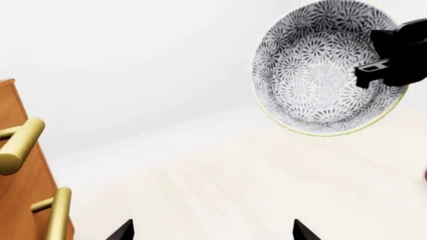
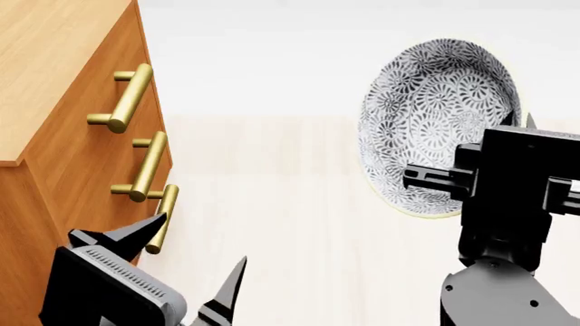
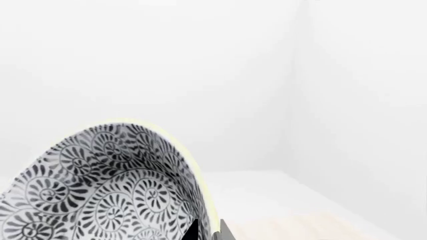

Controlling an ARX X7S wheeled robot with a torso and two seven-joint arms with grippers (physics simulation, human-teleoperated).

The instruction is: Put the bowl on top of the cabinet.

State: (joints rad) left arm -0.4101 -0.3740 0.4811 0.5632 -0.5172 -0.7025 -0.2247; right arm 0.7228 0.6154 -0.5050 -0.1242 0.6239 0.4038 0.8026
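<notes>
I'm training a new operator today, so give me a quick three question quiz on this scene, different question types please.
1. True or false: the bowl rests on the cabinet.
2. Which gripper holds the bowl? A) left B) right
3. How many brass handles show in the head view?

Key: 1 false, it is held in the air, tilted on edge. 2 B, the right gripper pinches its rim; the left gripper is open. 3 three.
</notes>
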